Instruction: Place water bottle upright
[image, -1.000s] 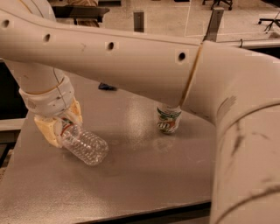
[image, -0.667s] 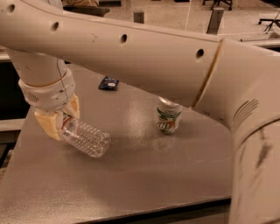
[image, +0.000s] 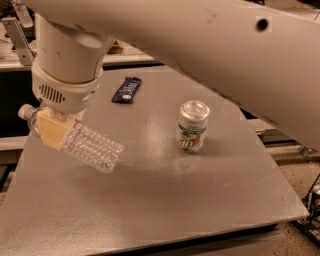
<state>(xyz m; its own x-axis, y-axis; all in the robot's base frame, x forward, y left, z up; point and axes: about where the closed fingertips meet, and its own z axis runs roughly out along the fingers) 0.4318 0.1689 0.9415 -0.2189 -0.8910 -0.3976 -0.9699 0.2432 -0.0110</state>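
7UP on soda can (image: 193, 126), right of gripper fingers (image: 52, 129) on water bottle (image: 96, 149)

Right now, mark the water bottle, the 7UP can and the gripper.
water bottle (image: 95, 149), camera view, on the clear ribbed body.
7UP can (image: 192, 132), camera view, on the side label.
gripper (image: 54, 131), camera view, at left, midway between the jaws clamped near the bottle's cap end.

At the left of the frame the gripper (image: 54, 129) is clamped around the bottle (image: 95, 150), which is tilted, cap to the upper left. The can (image: 193, 126) is stood upright mid-table (image: 200, 200), well apart. The wrapper (image: 126, 89) is laid behind, between them.
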